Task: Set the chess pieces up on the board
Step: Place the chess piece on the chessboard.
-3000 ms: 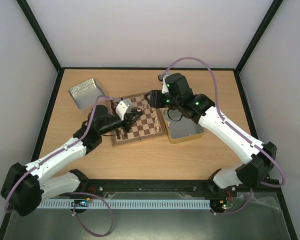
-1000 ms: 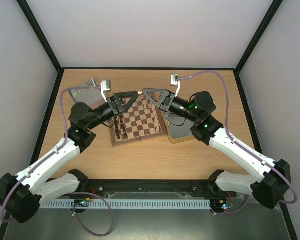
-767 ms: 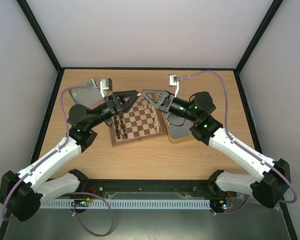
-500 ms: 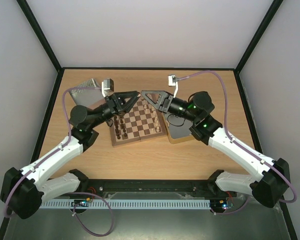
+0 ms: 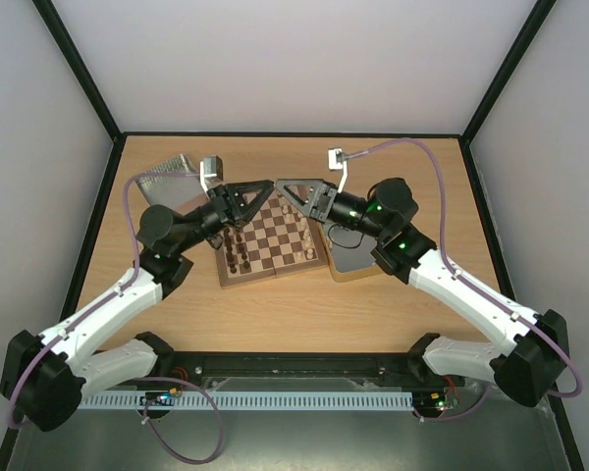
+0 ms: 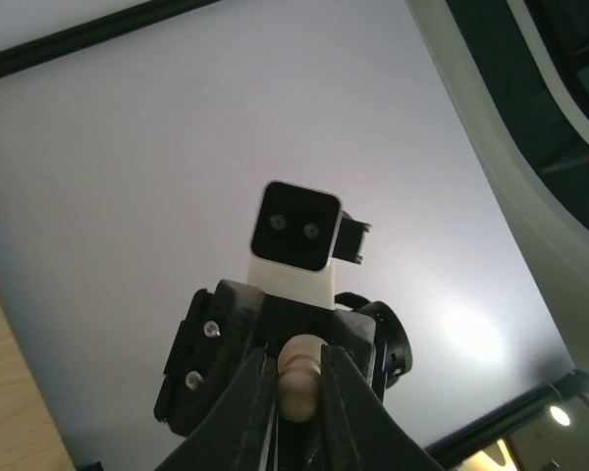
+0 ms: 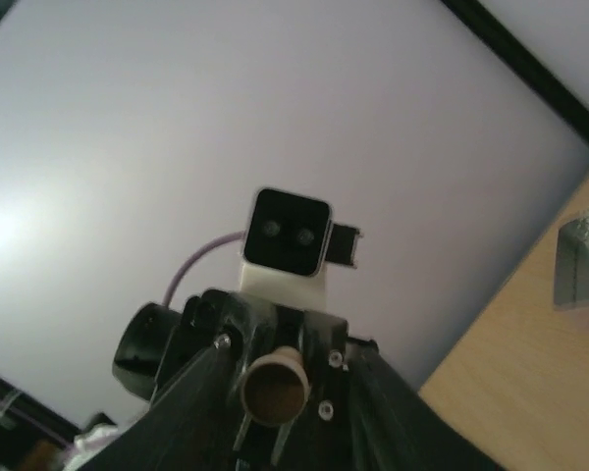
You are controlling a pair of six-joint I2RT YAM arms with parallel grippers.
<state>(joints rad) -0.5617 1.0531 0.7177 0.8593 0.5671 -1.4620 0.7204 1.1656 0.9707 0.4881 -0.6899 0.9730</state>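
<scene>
You are handing a cream piece (image 6: 297, 378) from one arm to the other in mid-air, just above the far edge of the board (image 5: 275, 275). The two tools are meeting tip to tip there, well clear of the squares.

The left gripper (image 5: 267, 184) is pinching the piece between its pressed-together tips, and in the left wrist view the rounded head is showing between them. The right gripper (image 5: 283, 184) is standing spread on either side. In the right wrist view the round base is facing that camera, with the jaws parted around it rather than bearing on it. So I am reading this as the give: the left arm is taking the piece and the right arm is letting it go.

Dark pieces (image 5: 238, 257) are lining the board's left side, and a tin (image 5: 358, 260) is lying just beside its right edge.

The next move, as I judge it, is calling for two things:
- You are drawing the right arm straight back from the board's far edge, without brushing the base.
- You are turning the left wrist so the base is facing down before you lower it onto a vacant home square.

The piece is tiny and is being held high on its body, so it may swivel in the pinch. Take the turn slowly.
</scene>
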